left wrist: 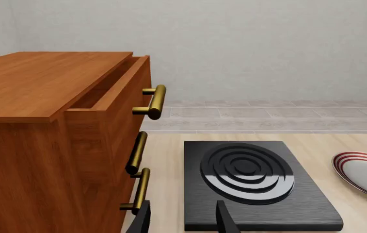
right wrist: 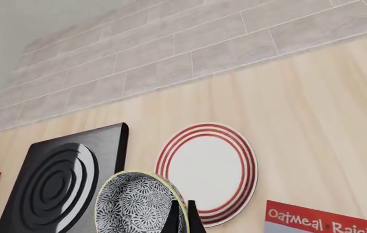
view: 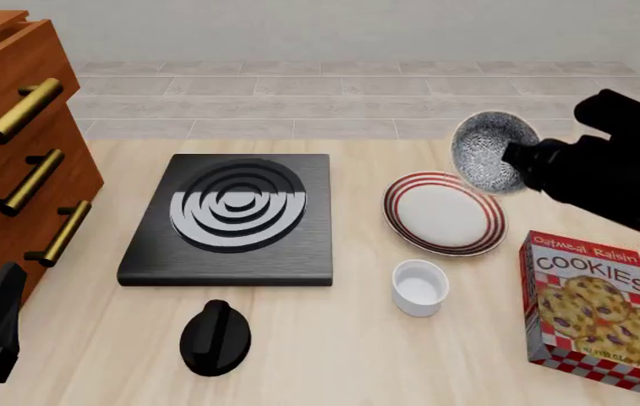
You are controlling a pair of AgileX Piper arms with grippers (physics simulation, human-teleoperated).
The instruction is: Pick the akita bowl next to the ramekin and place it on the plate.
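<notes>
The akita bowl (view: 489,152), speckled grey and white, hangs tilted in the air over the far right edge of the plate (view: 441,213). My right gripper (view: 514,157) is shut on its rim. In the right wrist view the fingers (right wrist: 182,218) pinch the akita bowl's (right wrist: 136,204) edge, with the red-ringed plate (right wrist: 206,167) bare beneath. The white ramekin (view: 420,288) stands just in front of the plate. My left gripper (view: 4,292) rests low at the near left by the cabinet, and in the left wrist view it (left wrist: 183,221) is open and holds nothing.
A black stove burner (view: 232,216) lies left of the plate, with a black knob (view: 216,337) in front of it. A wooden cabinet (view: 4,144) with brass handles fills the left side, its top drawer slightly open. A cookie box (view: 596,309) stands at the near right.
</notes>
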